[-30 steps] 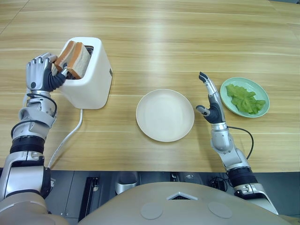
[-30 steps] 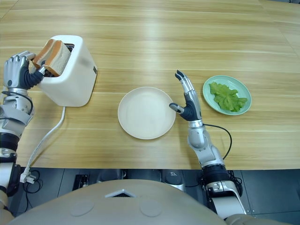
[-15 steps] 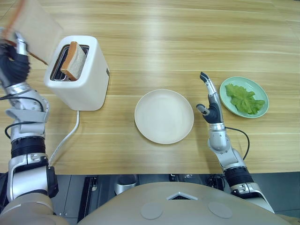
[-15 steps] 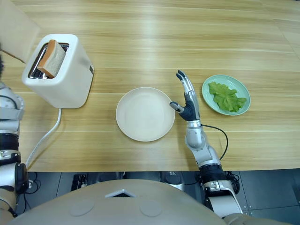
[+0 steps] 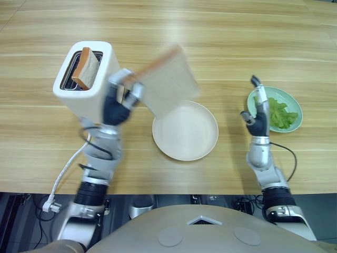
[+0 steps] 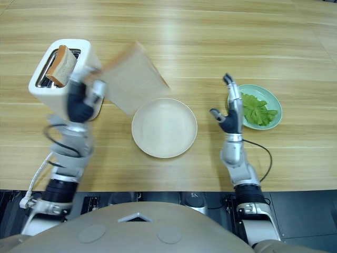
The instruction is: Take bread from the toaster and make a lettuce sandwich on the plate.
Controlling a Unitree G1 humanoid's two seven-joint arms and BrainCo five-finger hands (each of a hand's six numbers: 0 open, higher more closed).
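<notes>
My left hand (image 5: 120, 100) is shut on a slice of bread (image 5: 167, 83) and holds it in the air, just left of and above the cream plate (image 5: 185, 130). The plate lies bare at the table's middle. A white toaster (image 5: 85, 79) stands at the left with a second slice (image 5: 86, 67) poking out of its slot. Lettuce (image 5: 277, 112) lies on a small green plate (image 5: 293, 102) at the right. My right hand (image 5: 257, 112) stands upright and open at that green plate's left rim, holding nothing.
The toaster's white cable (image 5: 64, 174) trails from its front down to the table's near edge at the left. Bare wooden tabletop stretches behind the plates and the toaster.
My left hand has carried the bread slice from the toaster's slot across to the cream plate's left side. My right hand has shifted right, up to the green plate.
</notes>
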